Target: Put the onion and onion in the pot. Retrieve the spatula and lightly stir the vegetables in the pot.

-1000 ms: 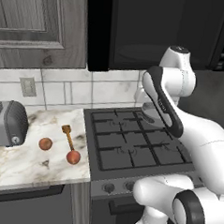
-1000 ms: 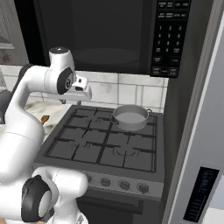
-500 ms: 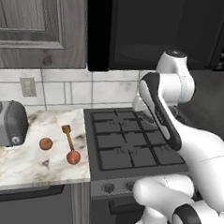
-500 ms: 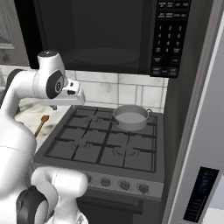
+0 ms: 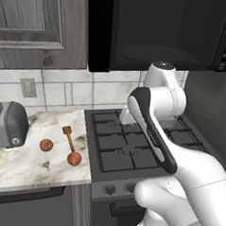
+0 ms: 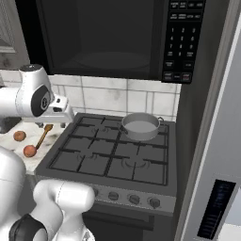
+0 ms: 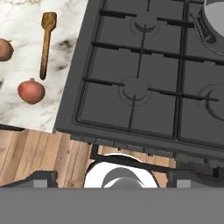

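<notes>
Hand view: two smooth reddish-orange onions lie near the wooden spatula on the marble bench; end effector state cannot be told.

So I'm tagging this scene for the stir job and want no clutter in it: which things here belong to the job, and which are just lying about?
Belongs to the job:
- near onion
- far onion
- spatula, on the counter beside them
- pot, on the stove's back burner

Just lying about:
- toaster
- wall outlet
- microwave above the stove
</notes>
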